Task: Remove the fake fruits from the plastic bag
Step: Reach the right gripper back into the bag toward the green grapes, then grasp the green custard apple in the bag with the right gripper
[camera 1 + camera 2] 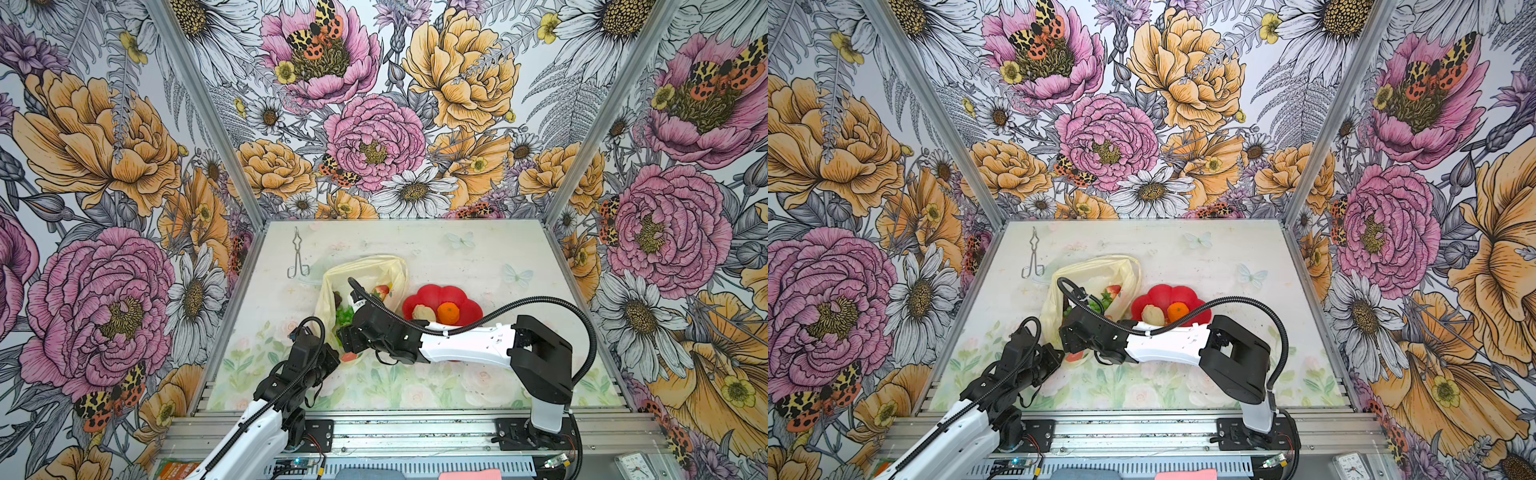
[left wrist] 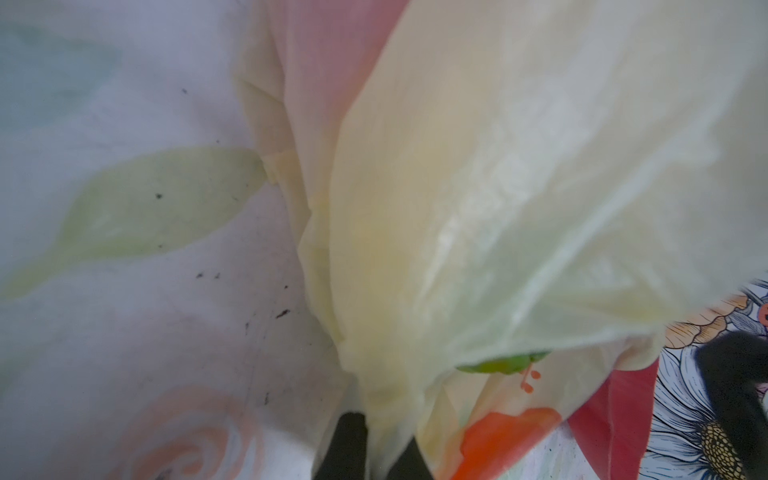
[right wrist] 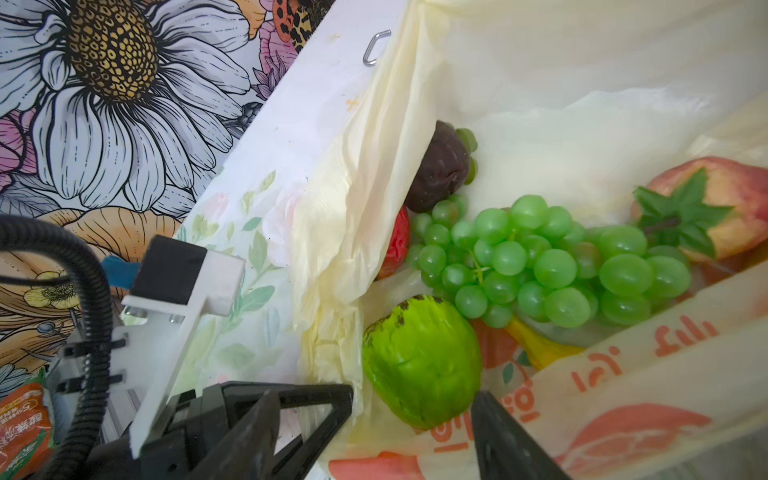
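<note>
Flowered walls enclose a pale printed desk [image 1: 478, 257]. Left tool [image 2: 376, 449] is pressed together on a fold of the plastic bag [image 1: 365, 266], holding its mouth up. Right tool [image 3: 415, 399] sits inside that mouth, jaws spread with the green round fruit [image 3: 419, 361] between them; contact I cannot tell. Past its tips lie the grape bunch [image 3: 540, 257], the dark brown one [image 3: 440, 166] and the apple [image 3: 731, 195]. Behind that tool, outside the bag, the red plate [image 1: 440, 293] carries an orange [image 1: 448, 312] and a cream piece [image 1: 424, 312]. Step in hand, I judge: grasping that fruit. Next: close squarely, miss the film, lift clear.
</note>
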`<act>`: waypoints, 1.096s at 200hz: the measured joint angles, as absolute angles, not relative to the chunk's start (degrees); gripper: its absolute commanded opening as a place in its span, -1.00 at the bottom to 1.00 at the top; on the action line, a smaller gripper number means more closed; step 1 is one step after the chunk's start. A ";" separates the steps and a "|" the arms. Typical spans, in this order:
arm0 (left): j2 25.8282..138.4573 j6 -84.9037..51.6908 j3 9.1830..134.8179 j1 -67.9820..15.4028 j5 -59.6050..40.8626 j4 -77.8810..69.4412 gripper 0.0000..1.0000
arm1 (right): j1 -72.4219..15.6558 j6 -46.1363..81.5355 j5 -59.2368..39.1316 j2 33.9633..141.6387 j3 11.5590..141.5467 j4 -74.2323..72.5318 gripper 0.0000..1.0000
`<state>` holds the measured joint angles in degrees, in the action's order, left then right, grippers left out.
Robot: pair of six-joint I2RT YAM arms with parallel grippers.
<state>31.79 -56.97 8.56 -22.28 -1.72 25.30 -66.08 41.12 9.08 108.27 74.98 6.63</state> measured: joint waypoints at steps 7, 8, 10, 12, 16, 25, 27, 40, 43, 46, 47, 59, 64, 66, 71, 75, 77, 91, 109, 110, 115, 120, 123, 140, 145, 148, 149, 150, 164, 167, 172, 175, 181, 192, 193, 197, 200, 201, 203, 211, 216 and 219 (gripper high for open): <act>31.68 -57.10 8.43 -22.26 -1.72 25.28 -0.86 | -66.08 41.28 8.93 108.51 75.26 6.96 0.47; 31.68 -57.12 8.40 -22.26 -1.72 25.30 -0.86 | -66.08 41.36 8.88 108.55 75.33 7.03 0.47; 31.59 -57.12 8.36 -22.26 -1.72 25.30 -0.87 | -66.08 41.41 8.78 108.64 75.44 7.14 0.47; 31.55 -57.12 8.34 -22.26 -1.74 25.30 -0.87 | -66.08 41.41 8.73 108.68 75.50 7.20 0.47; 31.46 -57.14 8.23 -22.26 -1.72 25.28 -0.87 | -66.08 41.58 8.71 108.90 75.79 7.40 0.47; 31.18 -57.30 8.01 -22.26 -1.74 25.28 -0.89 | -66.08 41.67 8.69 109.54 76.51 7.60 0.47; 31.09 -57.28 7.97 -22.26 -1.74 25.28 -0.89 | -66.08 41.78 8.67 109.75 76.79 7.70 0.47; 30.65 -57.56 7.60 -22.26 -1.74 25.30 -0.90 | -66.08 42.13 8.71 111.09 77.95 7.99 0.47; 30.55 -57.56 7.51 -22.26 -1.74 25.28 -0.90 | -66.08 42.24 8.71 111.33 78.08 7.94 0.47; 30.46 -57.63 7.46 -22.26 -1.74 25.28 -0.90 | -66.08 42.24 8.71 111.59 78.26 8.01 0.48; 30.39 -57.65 7.44 -22.26 -1.74 25.28 -0.90 | -66.08 42.26 8.71 111.70 78.32 8.05 0.48; 30.00 -57.78 7.14 -22.26 -1.74 25.28 -0.90 | -66.08 42.48 8.73 112.99 78.94 8.45 0.48; 29.91 -57.82 7.05 -22.26 -1.74 25.30 -0.91 | -66.08 42.54 8.75 113.43 79.05 8.62 0.49; 29.85 -57.82 7.05 -22.26 -1.74 25.30 -0.91 | -66.08 42.54 8.75 113.49 79.05 8.62 0.49; 29.80 -58.02 7.03 -22.26 -1.74 25.34 -0.91 | -66.08 42.61 8.78 113.86 79.09 8.86 0.50; 29.71 -58.11 7.03 -22.26 -1.74 25.34 -0.91 | -66.08 42.65 8.88 114.21 79.18 9.19 0.51; 29.71 -58.15 7.03 -22.26 -1.74 25.34 -0.91 | -66.08 42.65 8.91 114.26 79.18 9.21 0.51; 29.61 -58.19 7.03 -22.26 -1.74 25.30 -0.92 | -66.08 42.83 9.39 115.20 79.35 10.09 0.55; 29.61 -58.19 7.03 -22.26 -1.74 25.32 -0.92 | -65.95 42.94 9.82 116.01 79.46 10.87 0.59; 29.61 -58.19 7.03 -22.26 -1.72 25.32 -0.92 | -65.95 42.94 9.82 116.01 79.46 10.87 0.59; 29.61 -58.19 7.01 -22.26 -1.74 25.32 -0.93 | -65.93 43.09 9.82 116.20 79.46 11.03 0.60; 29.61 -58.19 6.98 -22.26 -1.74 25.30 -0.93 | -65.91 43.09 9.91 116.40 79.53 11.27 0.60; 29.61 -58.19 6.94 -22.26 -1.74 25.30 -0.93 | -65.87 43.07 9.96 116.49 79.61 11.42 0.60; 29.58 -58.17 6.85 -22.26 -1.74 25.26 -0.93 | -65.65 43.09 9.98 117.43 80.36 11.86 0.61; 29.54 -58.19 6.83 -22.26 -1.74 25.26 -0.94 | -65.65 43.09 10.02 117.69 80.62 11.99 0.61; 29.47 -58.19 6.83 -22.26 -1.74 25.26 -0.94 | -65.65 43.09 10.00 117.91 80.82 12.01 0.61; 29.43 -58.17 6.83 -22.26 -1.74 25.26 -0.94 | -65.65 43.09 10.00 117.95 80.88 12.03 0.61; 29.43 -58.19 6.83 -22.26 -1.74 25.26 -0.94 | -65.65 43.09 10.00 117.99 80.93 12.03 0.61; 29.21 -58.19 6.83 -22.26 -1.74 25.26 -0.94 | -65.47 43.09 10.00 119.13 81.73 12.14 0.61; 29.21 -58.17 6.83 -22.26 -1.74 25.26 -0.95 | -65.41 43.11 10.00 119.37 81.78 12.12 0.60; 29.21 -58.19 6.83 -22.26 -1.74 25.26 -0.95 | -65.32 43.09 9.98 119.72 81.97 12.19 0.61; 29.21 -58.17 6.83 -22.26 -1.74 25.26 -0.95 | -65.32 43.09 9.98 119.98 82.15 12.21 0.61; 29.21 -58.17 6.83 -22.26 -1.74 25.26 -0.95 | -65.28 43.09 9.98 120.49 82.41 12.32 0.61; 29.21 -58.17 6.83 -22.26 -1.72 25.26 -0.95 | -65.19 43.09 9.87 121.34 82.89 12.62 0.59; 29.21 -58.17 6.83 -22.26 -1.72 25.26 -0.95 | -65.19 43.09 9.87 121.34 82.89 12.62 0.59; 29.17 -58.17 6.83 -22.26 -1.74 25.26 -0.95 | -65.14 43.09 9.78 121.67 83.02 12.78 0.58; 29.08 -58.19 6.83 -22.26 -1.74 25.26 -0.95 | -65.08 43.11 9.74 121.86 83.11 12.91 0.55; 29.06 -58.19 6.83 -22.26 -1.74 25.26 -0.95 | -65.06 43.09 9.69 121.97 83.13 12.95 0.54; 29.04 -58.17 6.83 -22.26 -1.74 25.26 -0.95 | -65.04 43.11 9.67 122.08 83.20 12.99 0.53; 28.80 -58.19 6.83 -22.26 -1.74 25.26 -0.95 | -64.88 43.29 9.52 122.48 83.35 13.10 0.48; 28.67 -58.19 6.83 -22.26 -1.74 25.23 -0.95 | -64.79 43.35 9.37 122.74 83.44 13.15 0.45; 28.60 -58.19 6.83 -22.26 -1.74 25.23 -0.95 | -64.77 43.48 9.34 122.85 83.46 13.15 0.42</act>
